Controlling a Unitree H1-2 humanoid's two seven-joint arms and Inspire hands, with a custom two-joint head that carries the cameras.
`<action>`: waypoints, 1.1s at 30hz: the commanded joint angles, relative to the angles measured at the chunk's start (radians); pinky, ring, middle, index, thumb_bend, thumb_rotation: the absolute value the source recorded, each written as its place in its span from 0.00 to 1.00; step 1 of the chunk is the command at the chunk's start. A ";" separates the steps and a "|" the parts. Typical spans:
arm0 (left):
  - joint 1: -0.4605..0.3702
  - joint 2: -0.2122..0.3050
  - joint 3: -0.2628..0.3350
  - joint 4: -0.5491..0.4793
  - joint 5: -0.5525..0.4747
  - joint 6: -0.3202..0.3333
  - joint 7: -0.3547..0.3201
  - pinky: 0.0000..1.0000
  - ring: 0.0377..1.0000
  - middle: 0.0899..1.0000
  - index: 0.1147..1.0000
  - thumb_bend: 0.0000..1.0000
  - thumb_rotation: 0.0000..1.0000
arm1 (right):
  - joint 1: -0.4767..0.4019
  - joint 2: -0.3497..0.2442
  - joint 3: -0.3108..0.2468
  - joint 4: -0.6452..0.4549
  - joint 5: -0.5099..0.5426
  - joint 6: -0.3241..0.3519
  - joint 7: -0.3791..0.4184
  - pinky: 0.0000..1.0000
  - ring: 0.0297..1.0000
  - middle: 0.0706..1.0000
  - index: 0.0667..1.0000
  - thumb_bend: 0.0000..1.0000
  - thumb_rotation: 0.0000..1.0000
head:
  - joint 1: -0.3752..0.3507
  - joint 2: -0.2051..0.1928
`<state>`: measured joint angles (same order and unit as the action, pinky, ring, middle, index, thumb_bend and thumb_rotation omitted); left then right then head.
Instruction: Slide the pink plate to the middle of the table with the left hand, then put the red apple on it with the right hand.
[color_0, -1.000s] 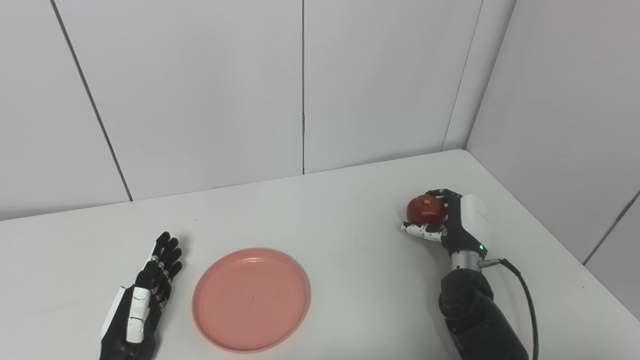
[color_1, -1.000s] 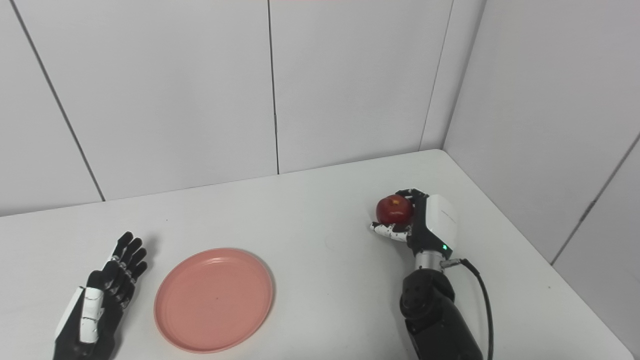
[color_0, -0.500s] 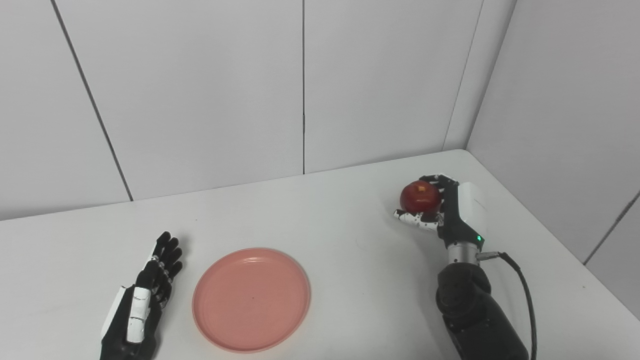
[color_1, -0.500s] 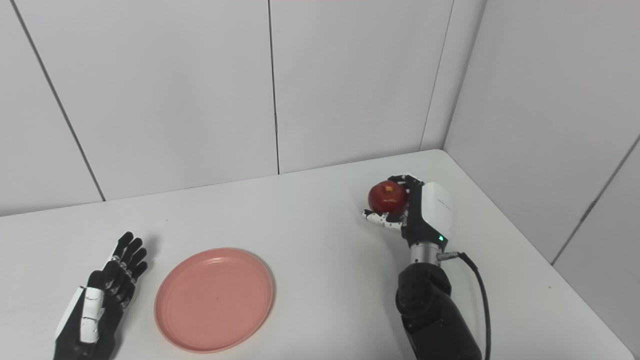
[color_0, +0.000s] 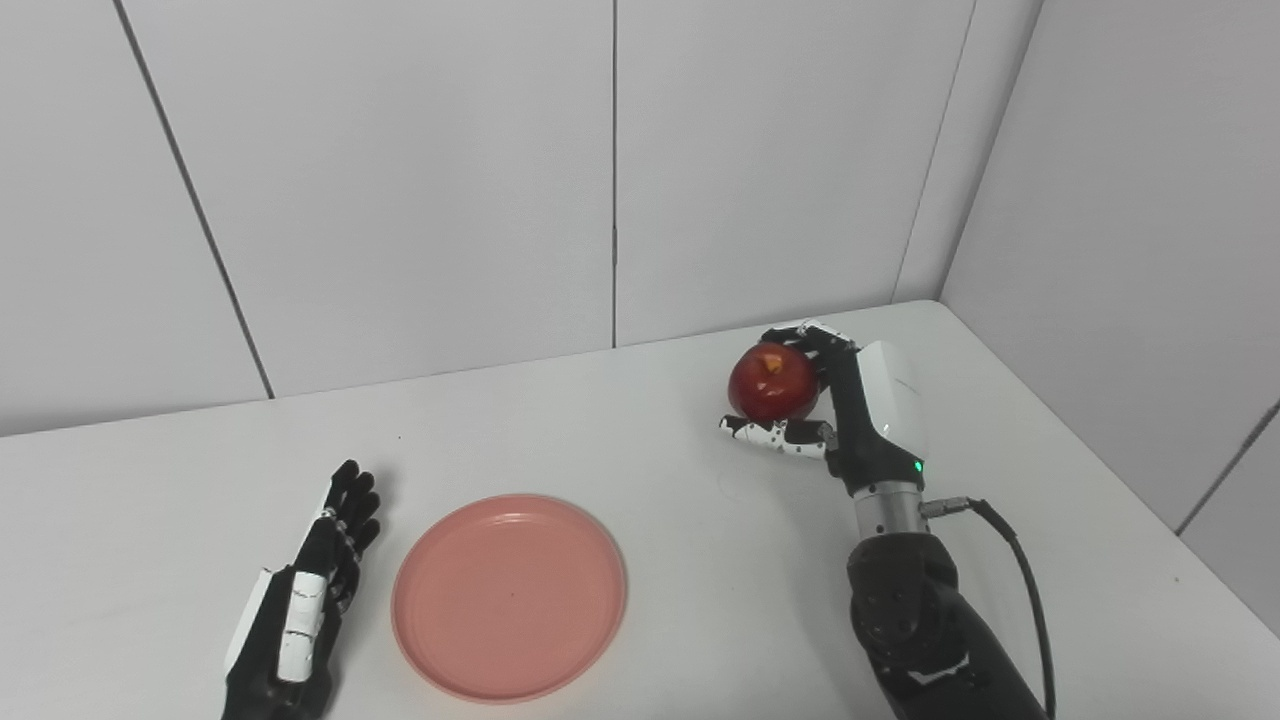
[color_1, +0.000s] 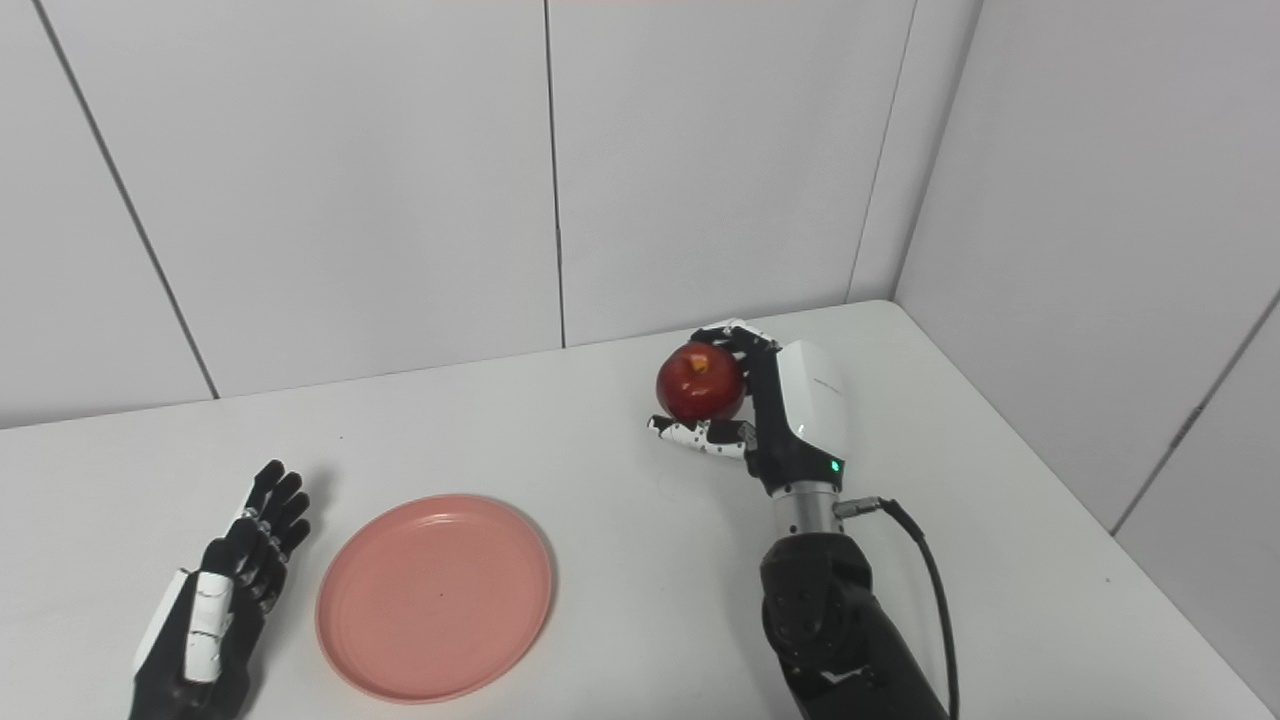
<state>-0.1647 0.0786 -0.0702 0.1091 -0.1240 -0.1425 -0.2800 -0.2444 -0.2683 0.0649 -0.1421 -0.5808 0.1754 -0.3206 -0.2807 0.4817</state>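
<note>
Two hands seen over white counter (color_0: 640, 470). Pink plate (color_0: 509, 596) laid flat near front, left of centre. Left hand (color_0: 300, 610) rested just beside it, fingers spread, nothing held. Right hand (color_0: 850, 410) raised, wrapped around red apple (color_0: 771, 383).

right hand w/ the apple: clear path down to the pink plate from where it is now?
Probably yes. The right hand holds the round red apple above the white table, and only bare tabletop lies between it and the empty round pink plate. The open left hand rests beside the plate's left side, apart.
</note>
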 joint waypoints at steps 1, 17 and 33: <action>0.035 -0.031 -0.015 0.023 0.011 -0.033 0.018 1.00 1.00 1.00 1.00 0.84 1.00 | -0.012 -0.006 0.006 -0.056 -0.013 -0.066 0.014 0.43 0.41 0.46 0.48 0.51 0.00 | 0.030 -0.003; 0.029 -0.073 -0.031 0.050 0.078 -0.081 0.065 1.00 1.00 1.00 1.00 0.82 1.00 | 0.011 0.015 0.067 -0.079 0.015 -0.205 0.094 0.41 0.40 0.45 0.50 0.51 0.00 | 0.132 -0.015; 0.025 -0.083 -0.039 0.056 0.104 -0.096 0.088 1.00 1.00 1.00 1.00 0.82 1.00 | -0.017 0.121 0.173 -0.034 0.019 -0.234 0.195 0.41 0.40 0.45 0.50 0.51 0.00 | 0.157 -0.017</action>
<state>-0.1639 0.0150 -0.0947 0.1219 -0.0214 -0.2107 -0.2016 -0.2143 -0.1550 0.2374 -0.1723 -0.5616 0.0007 -0.1182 -0.1289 0.4633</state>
